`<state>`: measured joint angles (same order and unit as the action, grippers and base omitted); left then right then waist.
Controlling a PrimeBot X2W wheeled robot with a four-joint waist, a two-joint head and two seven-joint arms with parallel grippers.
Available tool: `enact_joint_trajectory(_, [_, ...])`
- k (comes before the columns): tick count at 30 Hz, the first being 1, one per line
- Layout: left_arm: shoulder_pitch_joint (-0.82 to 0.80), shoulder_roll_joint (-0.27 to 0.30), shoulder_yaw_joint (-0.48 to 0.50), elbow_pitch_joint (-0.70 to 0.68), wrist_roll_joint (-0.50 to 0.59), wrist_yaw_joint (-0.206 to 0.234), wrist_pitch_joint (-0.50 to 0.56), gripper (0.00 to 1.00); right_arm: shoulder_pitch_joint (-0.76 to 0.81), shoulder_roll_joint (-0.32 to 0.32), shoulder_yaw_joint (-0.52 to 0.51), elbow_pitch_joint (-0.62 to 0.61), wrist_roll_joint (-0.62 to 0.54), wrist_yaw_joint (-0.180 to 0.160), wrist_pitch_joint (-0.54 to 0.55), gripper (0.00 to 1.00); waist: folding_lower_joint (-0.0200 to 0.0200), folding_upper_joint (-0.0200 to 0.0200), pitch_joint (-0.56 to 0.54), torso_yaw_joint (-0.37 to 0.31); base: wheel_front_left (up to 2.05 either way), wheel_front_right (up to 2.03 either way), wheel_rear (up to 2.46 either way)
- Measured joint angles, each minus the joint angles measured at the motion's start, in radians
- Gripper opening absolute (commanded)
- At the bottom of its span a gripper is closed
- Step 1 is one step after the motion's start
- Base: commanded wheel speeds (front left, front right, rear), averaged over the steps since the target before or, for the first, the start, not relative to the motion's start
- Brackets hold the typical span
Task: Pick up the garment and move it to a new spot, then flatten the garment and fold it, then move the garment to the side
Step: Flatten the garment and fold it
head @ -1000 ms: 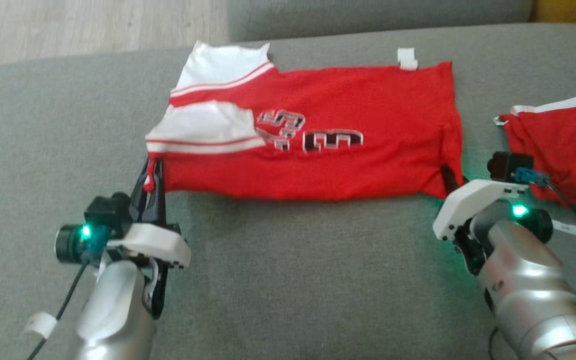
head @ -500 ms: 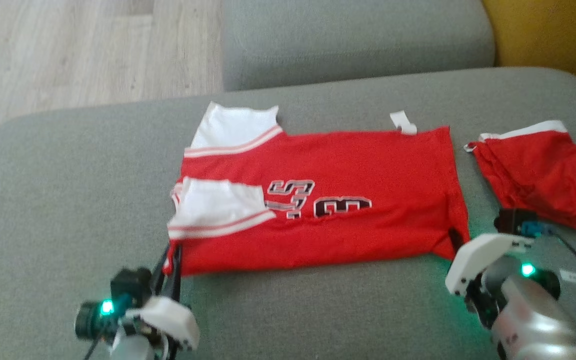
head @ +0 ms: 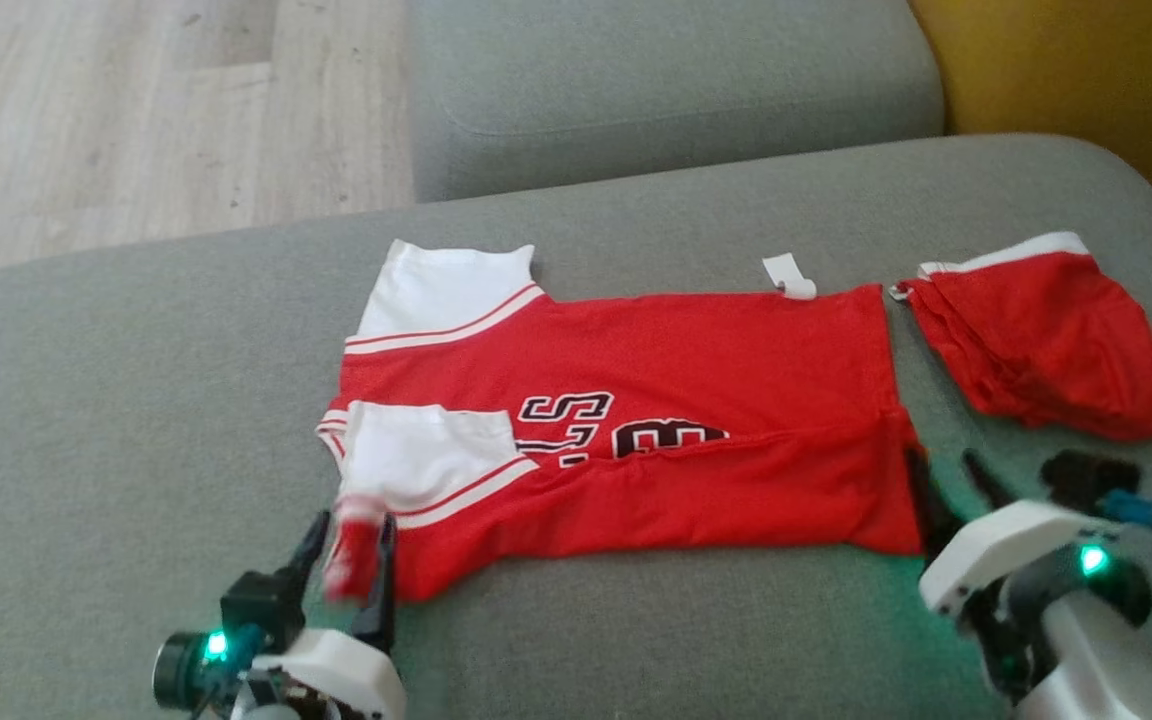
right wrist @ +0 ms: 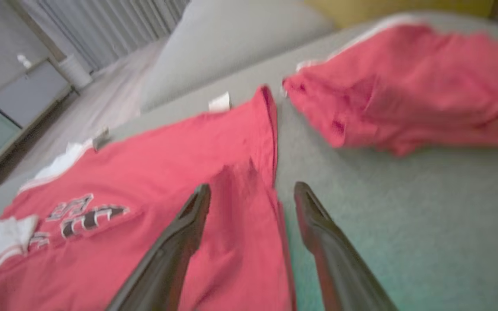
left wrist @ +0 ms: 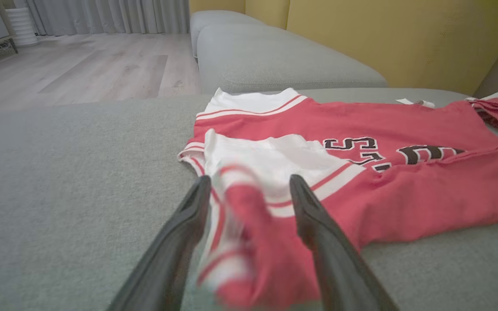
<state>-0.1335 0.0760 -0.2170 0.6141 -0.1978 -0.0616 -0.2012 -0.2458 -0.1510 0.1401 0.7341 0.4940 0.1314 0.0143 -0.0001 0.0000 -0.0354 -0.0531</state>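
The garment is a red jersey with white sleeves and dark numbers, spread sideways on the grey cushion. Its near edge lies folded up over the lower part of the numbers. My left gripper stands open at the near left corner. In the left wrist view a blurred bit of striped sleeve cloth hangs loose between the fingers of that gripper. My right gripper is open at the near right corner. The right wrist view shows that gripper with the hem lying flat between its fingers.
A second red piece with a white band lies crumpled to the right of the jersey. A small white tag sticks out at the jersey's far edge. Another grey cushion sits behind, wood floor back left, a yellow surface back right.
Both grippers have opened and let go of the garment's near corners. The left corner is dropping, blurred. The head camera has also shifted, so the whole scene sits lower in the picture.
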Motion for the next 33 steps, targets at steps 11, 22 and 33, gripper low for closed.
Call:
enact_joint_trajectory(11, [-0.192,0.038,0.029,-0.189,-0.014,-0.021,-0.048,1.00,-0.031,0.034,-0.178,-0.434,-0.141,0.000,-0.101,1.00,0.0002,0.0000,0.121,-0.057,0.00,0.00,0.00])
enact_joint_trajectory(22, [-0.670,0.259,-0.248,-0.076,-0.112,-0.071,0.200,1.00,-0.226,0.029,-0.119,-0.538,-0.161,0.000,-0.031,1.00,0.0004,0.0000,0.311,-0.140,0.00,0.00,0.00])
enact_joint_trajectory(33, [-0.920,0.445,-0.531,0.109,-0.352,-0.071,0.443,1.00,-0.314,0.028,-0.038,-0.528,-0.160,0.000,-0.037,1.00,0.0003,0.0000,0.451,-0.226,0.00,0.00,0.00])
